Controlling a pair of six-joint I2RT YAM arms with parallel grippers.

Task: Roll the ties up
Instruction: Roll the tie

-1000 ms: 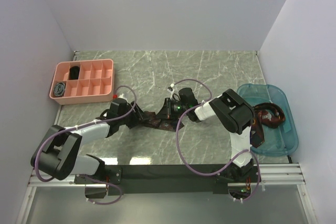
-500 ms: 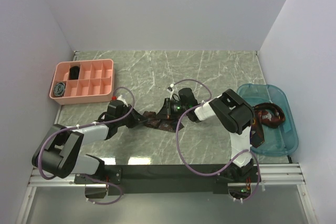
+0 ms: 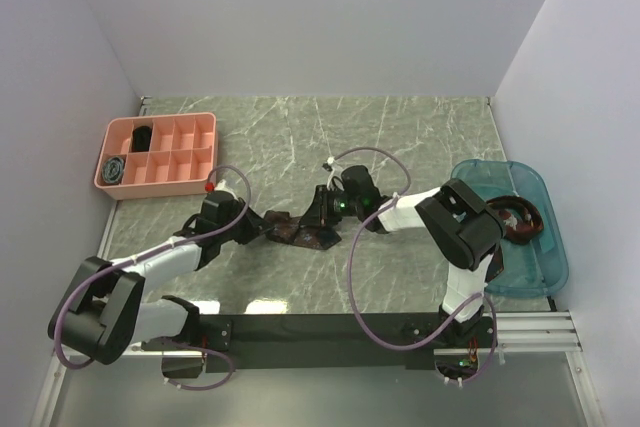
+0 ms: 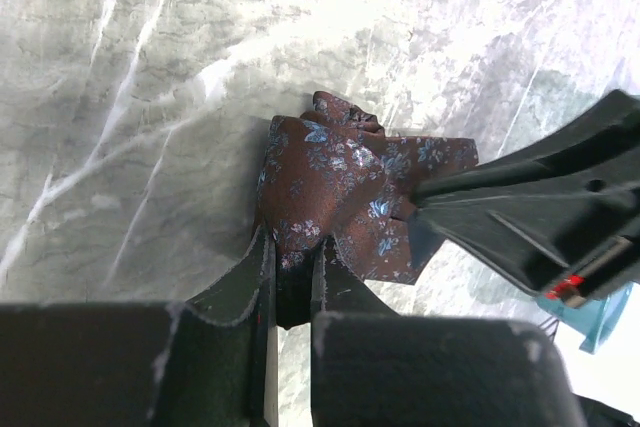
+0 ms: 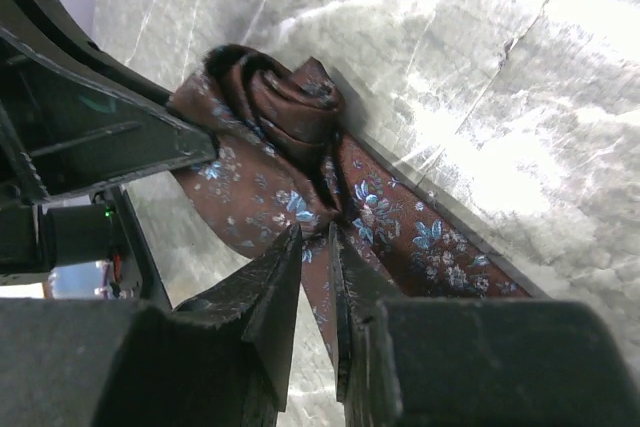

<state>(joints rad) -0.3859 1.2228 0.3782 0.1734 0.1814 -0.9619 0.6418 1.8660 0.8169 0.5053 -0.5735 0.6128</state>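
Both arms stretch inward, left pincer pinched narrow, right pincer slightly parted.

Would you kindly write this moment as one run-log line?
tie: maroon floral, partly coiled | left gripper: shut on tie | right gripper: slightly open at tie

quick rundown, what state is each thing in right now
maroon tie: partly rolled, one end coiled
left tool: shut on the maroon tie
right tool: nearly closed at the maroon tie, grip unclear
black tie: coiled, in pink tray
grey-blue tie: coiled, in pink tray
loose tie: unrolled, in blue bin
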